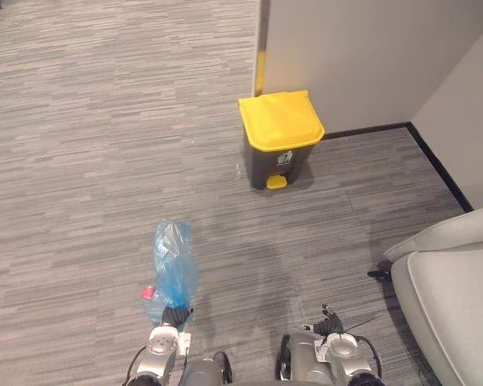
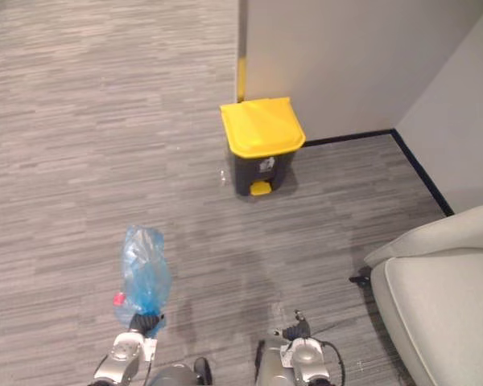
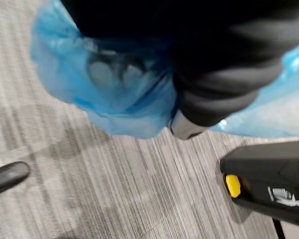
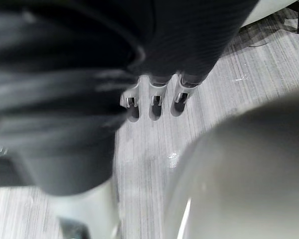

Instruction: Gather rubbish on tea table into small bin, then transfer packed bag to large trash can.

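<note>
Our left hand (image 1: 175,316) clamps the blue bag (image 1: 173,265), lower left; our right hand (image 4: 154,102) hangs slack, empty. We should close on the trash can (image 1: 280,141) — upper centre — and open its lid first.

The light is even and fairly bright; it seems to come from above. The floor (image 1: 105,161) far ahead of the left hand (image 1: 175,315) is lit flat, without glare. The bin (image 1: 280,137) throws a soft, short shadow at its base. The bag (image 1: 172,265), just at this hand, lets light through. In the wrist views the near part of each hand is blurred and almost black; small glints sit on the right hand (image 4: 154,99).
</note>
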